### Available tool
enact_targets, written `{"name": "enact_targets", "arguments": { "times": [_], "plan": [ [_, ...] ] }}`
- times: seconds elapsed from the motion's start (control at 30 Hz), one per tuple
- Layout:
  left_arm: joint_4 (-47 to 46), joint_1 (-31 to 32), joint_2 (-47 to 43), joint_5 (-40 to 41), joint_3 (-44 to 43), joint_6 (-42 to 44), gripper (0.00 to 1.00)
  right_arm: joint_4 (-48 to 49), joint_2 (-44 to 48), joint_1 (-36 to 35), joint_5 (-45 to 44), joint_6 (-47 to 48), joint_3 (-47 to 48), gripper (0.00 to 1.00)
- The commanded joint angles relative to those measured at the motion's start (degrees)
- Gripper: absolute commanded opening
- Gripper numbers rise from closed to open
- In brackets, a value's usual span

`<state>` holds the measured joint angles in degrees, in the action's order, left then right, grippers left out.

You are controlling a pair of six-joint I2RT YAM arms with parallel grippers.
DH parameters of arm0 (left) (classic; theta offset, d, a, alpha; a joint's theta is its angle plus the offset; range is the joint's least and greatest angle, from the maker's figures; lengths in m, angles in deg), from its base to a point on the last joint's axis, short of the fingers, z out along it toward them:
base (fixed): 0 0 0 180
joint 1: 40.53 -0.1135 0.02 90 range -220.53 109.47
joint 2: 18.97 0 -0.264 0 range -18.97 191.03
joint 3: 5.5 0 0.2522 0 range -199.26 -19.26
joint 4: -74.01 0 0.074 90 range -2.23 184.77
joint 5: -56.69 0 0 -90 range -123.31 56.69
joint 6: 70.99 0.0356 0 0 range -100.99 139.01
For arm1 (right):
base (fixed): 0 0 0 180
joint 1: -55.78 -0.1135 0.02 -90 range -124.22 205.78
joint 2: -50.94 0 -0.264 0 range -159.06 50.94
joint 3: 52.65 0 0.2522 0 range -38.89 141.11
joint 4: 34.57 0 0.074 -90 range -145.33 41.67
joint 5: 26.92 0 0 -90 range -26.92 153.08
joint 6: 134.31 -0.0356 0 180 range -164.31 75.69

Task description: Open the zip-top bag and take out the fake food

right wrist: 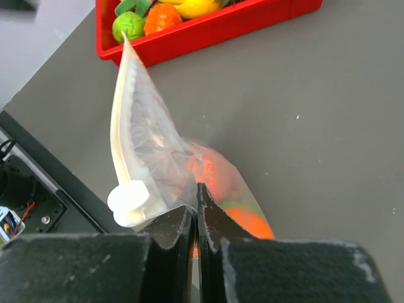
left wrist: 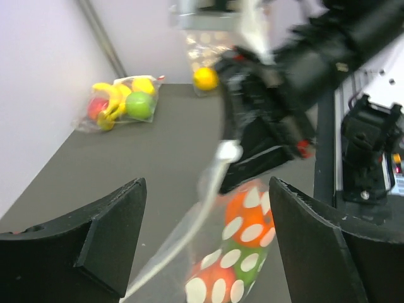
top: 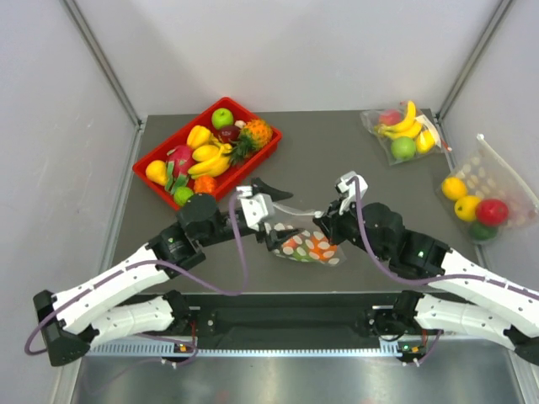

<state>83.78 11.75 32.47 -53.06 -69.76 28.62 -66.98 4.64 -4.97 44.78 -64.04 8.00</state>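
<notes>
The dotted zip-top bag (top: 308, 247) lies at the table's near middle, its zip edge lifted. It holds the fake food: an orange fruit (left wrist: 249, 218), a green one (left wrist: 251, 265) and a pinkish-orange one (left wrist: 214, 278). My right gripper (top: 328, 227) is shut on the bag's plastic (right wrist: 158, 158) just beside the white slider (right wrist: 129, 203); the white zip strip (right wrist: 117, 126) rises from there. My left gripper (top: 280, 215) is open. Its fingers (left wrist: 107, 233) stand either side of the strip (left wrist: 189, 221) without touching it.
A red tray (top: 157, 155) of mixed fruit stands at the back left. A clear banana-and-apple bag (top: 404, 130) lies at the back right. A bigger dotted bag (top: 484, 194) of yellow and red fruit lies at the right edge. Walls enclose the table.
</notes>
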Motion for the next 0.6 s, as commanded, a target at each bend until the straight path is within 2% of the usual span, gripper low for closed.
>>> {"name": "enact_targets", "arguments": {
  "times": [0.0, 0.13, 0.27, 0.4, 0.57],
  "plan": [
    [1.7, 5.5, 3.5, 4.6, -3.4, 9.1, 0.82, -2.3, -1.8, 5.2, 8.9, -1.1, 3.2, 0.0],
    [3.8, 9.9, 7.1, 8.7, -5.8, 13.2, 0.79, -1.3, -3.2, 6.5, 12.1, 0.2, 3.0, 0.0],
    [2.7, 10.8, 8.4, 10.6, -5.8, 14.7, 0.67, -0.2, -3.6, 6.7, 15.5, 0.3, 2.6, 0.0],
    [0.8, 11.0, 9.2, 15.2, -5.0, 16.8, 0.63, 1.1, -3.1, 6.6, 18.4, 0.1, 2.1, 0.0],
    [-2.3, 11.0, 9.3, 16.4, -3.5, 17.4, 0.57, 1.3, -2.2, 6.7, 21.2, -0.1, 1.1, 0.0]
  ]
}}
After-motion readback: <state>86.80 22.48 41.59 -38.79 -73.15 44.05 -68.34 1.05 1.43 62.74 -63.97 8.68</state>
